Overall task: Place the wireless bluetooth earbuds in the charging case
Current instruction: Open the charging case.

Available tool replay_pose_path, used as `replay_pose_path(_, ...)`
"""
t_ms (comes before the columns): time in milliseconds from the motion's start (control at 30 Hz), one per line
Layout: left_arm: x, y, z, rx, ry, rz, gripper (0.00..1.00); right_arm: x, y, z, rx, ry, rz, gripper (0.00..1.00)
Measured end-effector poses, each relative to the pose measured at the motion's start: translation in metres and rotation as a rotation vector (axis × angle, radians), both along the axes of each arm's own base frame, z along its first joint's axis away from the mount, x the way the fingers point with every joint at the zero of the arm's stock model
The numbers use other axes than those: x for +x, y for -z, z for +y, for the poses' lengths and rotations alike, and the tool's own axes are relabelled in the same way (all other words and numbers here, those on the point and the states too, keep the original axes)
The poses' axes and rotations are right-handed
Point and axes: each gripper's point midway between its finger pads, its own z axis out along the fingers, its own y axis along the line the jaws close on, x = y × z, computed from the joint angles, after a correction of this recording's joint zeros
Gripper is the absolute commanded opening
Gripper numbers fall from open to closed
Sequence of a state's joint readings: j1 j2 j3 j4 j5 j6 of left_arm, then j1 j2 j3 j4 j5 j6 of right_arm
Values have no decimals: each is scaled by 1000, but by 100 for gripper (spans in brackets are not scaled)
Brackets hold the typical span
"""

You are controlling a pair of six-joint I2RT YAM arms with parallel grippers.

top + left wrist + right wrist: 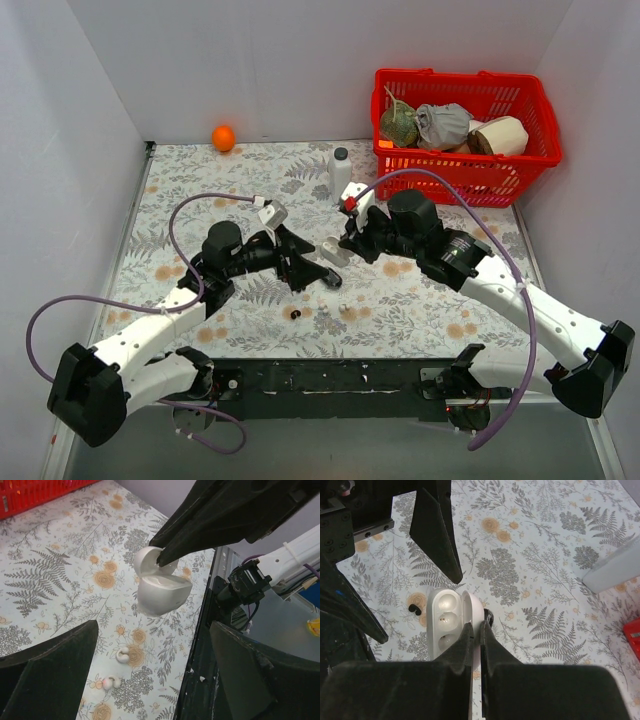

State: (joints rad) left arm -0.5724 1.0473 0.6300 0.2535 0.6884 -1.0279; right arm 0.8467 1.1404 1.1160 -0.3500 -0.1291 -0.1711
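A white pebble-shaped charging case [162, 592] is open, its empty wells showing in the right wrist view [445, 620]. My right gripper [476, 625] is shut on the case's lid and holds it over the floral table; it also shows in the top view [345, 242]. My left gripper [150, 680] is wide open and empty, just left of the case in the top view [312, 270]. Two whitish earbuds [123, 654] [111, 682] lie on the table between the left fingers. One black earbud [413, 609] lies beside the case [293, 314].
A red basket [465, 130] with several items stands at the back right. A white bottle [341, 172] stands next to it. An orange [223, 137] lies at the back left. A black rail [340, 380] runs along the near edge. A dark object [488, 616] shows partly behind the lid.
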Motion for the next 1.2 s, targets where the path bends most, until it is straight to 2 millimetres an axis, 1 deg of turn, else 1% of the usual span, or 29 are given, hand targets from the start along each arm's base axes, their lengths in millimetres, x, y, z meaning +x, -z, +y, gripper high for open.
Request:
replay_pose_path(67,-6,-1,4,-17,3,-46,91,-4,2,4,8,-25,21,1)
replay_pose_path(100,-8,-1,5,-22,5,-67,85,-6,4,6,9,-38,32,1)
replay_pose_path(167,-9,-1,6,-27,16,-99,83,-10,8,10,8,-61,52,1)
replay_pose_path(233,-11,-2,5,-29,31,-122,79,-13,11,13,5,-79,64,1)
replay_pose_path(400,-14,-5,1,-43,75,-166,76,-18,13,18,0,-108,77,1)
replay_pose_path(467,-15,-5,0,-47,90,-175,71,-21,13,20,-2,-116,80,1)
replay_pose_path(500,-15,-5,-1,-47,98,-177,70,-21,13,21,-2,-119,79,1)
replay_pose_path(533,-16,-4,-1,-46,106,-176,67,-21,13,22,-2,-122,80,1)
replay_pose_path(700,-19,4,-4,-35,140,-157,64,-21,13,25,-4,-127,81,1)
replay_pose_path(833,-20,6,-4,-32,151,-153,60,-21,16,27,-11,-129,87,1)
replay_pose_path(933,-21,5,-4,-33,155,-155,53,-21,19,28,-16,-130,92,1)
replay_pose_path(1133,-21,10,-5,-26,169,-147,43,-23,19,29,-16,-136,94,1)
replay_pose_path(1200,-22,12,-5,-23,174,-142,38,-23,19,29,-16,-137,94,1)
